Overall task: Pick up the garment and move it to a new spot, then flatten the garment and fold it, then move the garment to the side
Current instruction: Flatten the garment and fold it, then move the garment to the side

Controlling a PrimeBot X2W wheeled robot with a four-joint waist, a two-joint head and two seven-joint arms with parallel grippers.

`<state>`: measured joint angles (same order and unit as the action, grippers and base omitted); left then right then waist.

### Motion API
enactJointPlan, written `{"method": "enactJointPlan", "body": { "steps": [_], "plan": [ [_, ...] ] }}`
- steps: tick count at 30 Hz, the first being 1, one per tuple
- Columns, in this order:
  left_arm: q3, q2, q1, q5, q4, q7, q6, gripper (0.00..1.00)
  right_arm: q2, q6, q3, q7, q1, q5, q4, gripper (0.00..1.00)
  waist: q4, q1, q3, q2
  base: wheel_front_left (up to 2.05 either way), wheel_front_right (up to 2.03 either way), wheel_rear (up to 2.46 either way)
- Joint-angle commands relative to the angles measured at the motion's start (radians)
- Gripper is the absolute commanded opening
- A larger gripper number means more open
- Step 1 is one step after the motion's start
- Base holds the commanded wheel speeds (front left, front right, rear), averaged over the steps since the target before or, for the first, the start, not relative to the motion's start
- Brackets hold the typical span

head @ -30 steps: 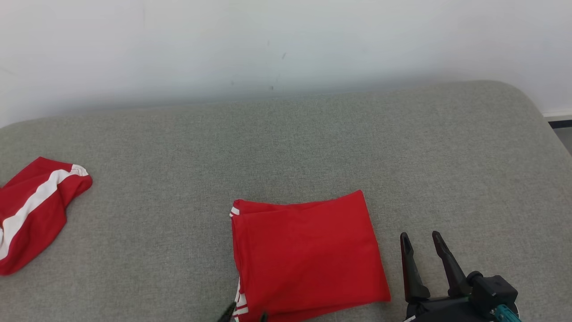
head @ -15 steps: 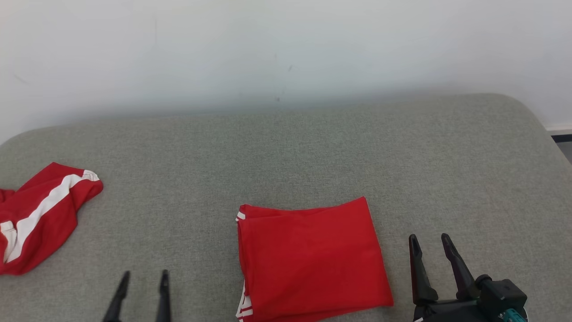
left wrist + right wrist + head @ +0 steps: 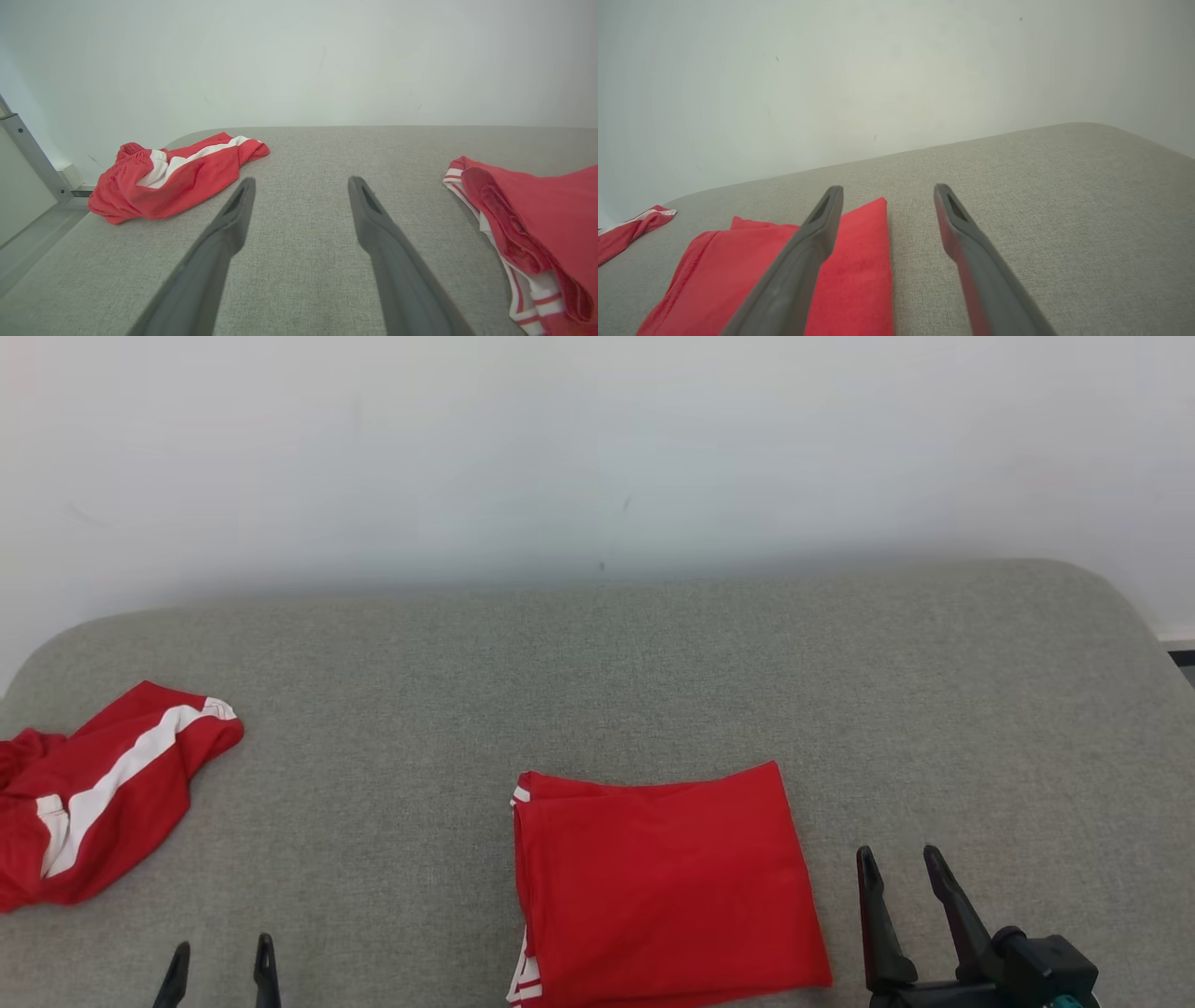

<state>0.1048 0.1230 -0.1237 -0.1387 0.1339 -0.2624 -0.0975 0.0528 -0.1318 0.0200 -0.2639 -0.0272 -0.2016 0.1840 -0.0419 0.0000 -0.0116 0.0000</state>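
The red garment (image 3: 665,882) lies folded into a neat rectangle on the grey cushioned surface (image 3: 616,672), white-striped hem at its left edge. It also shows at the right of the left wrist view (image 3: 537,219) and lower left of the right wrist view (image 3: 859,275). My left gripper (image 3: 222,947) stands open at the bottom left, well left of the garment, nothing between its fingers (image 3: 233,219). My right gripper (image 3: 898,861) is open just right of the garment, empty, its left finger (image 3: 817,228) over the cloth's corner.
A second red garment with a white stripe (image 3: 103,793) lies crumpled at the surface's far left edge, also seen in the left wrist view (image 3: 173,175). A pale wall (image 3: 597,448) stands behind. The surface's rounded right corner (image 3: 1120,607) drops off to the floor.
The left gripper has let go of the folded garment's front left corner, opened, and drawn away to the left. The head camera has tilted up and turned slightly. The right gripper has kept its place.
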Motion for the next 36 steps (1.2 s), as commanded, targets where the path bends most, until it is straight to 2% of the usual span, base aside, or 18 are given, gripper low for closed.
{"method": "enactJointPlan", "body": {
  "steps": [1, 10, 36],
  "plan": [
    [0.001, -0.005, -0.012, 0.011, 0.012, -0.003, -0.007, 1.0, 0.0, 0.002, -0.001, 0.0, -0.014, 0.002, 0.01, 1.0, 0.005, 0.0, -0.007, 0.0, 0.0, 0.0, 0.0],
    [-0.022, -0.013, -0.012, 0.022, 0.05, -0.003, -0.024, 1.0, 0.003, 0.003, -0.005, 0.0, -0.024, 0.0, 0.036, 1.0, 0.011, 0.0, -0.025, 0.0, 0.0, 0.0, 0.0],
    [-0.035, -0.023, -0.019, 0.062, 0.044, -0.003, -0.033, 1.0, 0.01, 0.003, -0.004, 0.0, -0.03, -0.002, 0.058, 1.0, 0.014, 0.0, -0.035, 0.0, 0.0, 0.0, 0.0]
  ]
}}
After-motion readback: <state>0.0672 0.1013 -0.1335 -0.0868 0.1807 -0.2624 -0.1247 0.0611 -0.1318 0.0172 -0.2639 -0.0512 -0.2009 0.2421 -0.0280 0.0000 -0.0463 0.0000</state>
